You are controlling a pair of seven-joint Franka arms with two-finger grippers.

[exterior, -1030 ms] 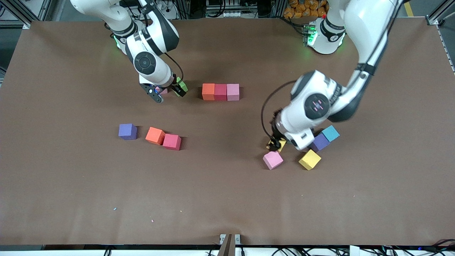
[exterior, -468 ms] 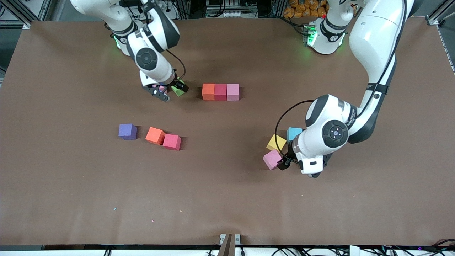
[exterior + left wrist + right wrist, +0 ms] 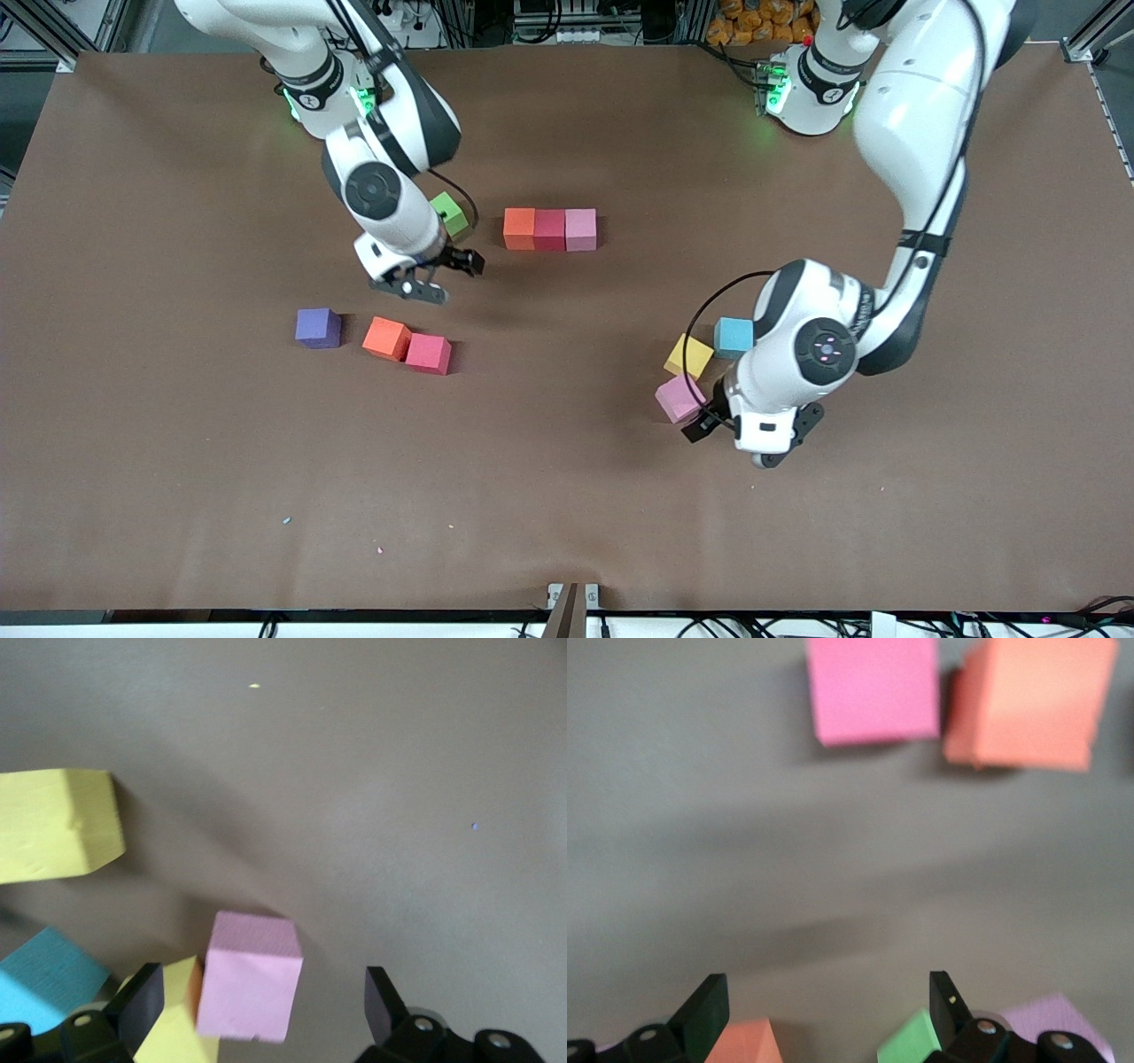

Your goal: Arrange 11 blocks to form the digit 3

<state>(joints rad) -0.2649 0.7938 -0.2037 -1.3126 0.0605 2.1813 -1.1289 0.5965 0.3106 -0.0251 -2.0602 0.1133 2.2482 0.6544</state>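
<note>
An orange [image 3: 519, 229], a crimson [image 3: 549, 229] and a pink block [image 3: 581, 229] form a row. A purple [image 3: 318, 328], an orange [image 3: 386, 338] and a crimson block [image 3: 429, 354] lie nearer the camera. My right gripper [image 3: 425, 276] [image 3: 824, 1001] hangs open and empty over bare table between these groups. At the left arm's end sit a yellow [image 3: 688, 356], a cyan [image 3: 733, 337] and a pink block [image 3: 679, 398]. My left gripper [image 3: 744, 439] [image 3: 264, 1001] hovers open by this pink block [image 3: 250, 974], which shows between its fingers. A second yellow block [image 3: 53, 824] lies close by.
A green cube [image 3: 449, 213] sits beside the right arm's wrist, with another pink block [image 3: 1054, 1019] next to it, hidden in the front view. The left arm's forearm covers the table beside the cyan block. Small specks dot the brown table [image 3: 567, 496] near the front edge.
The right gripper has left the green and pink cubes and come toward the camera. The left arm has swung from over the yellow block to beside the pink one.
</note>
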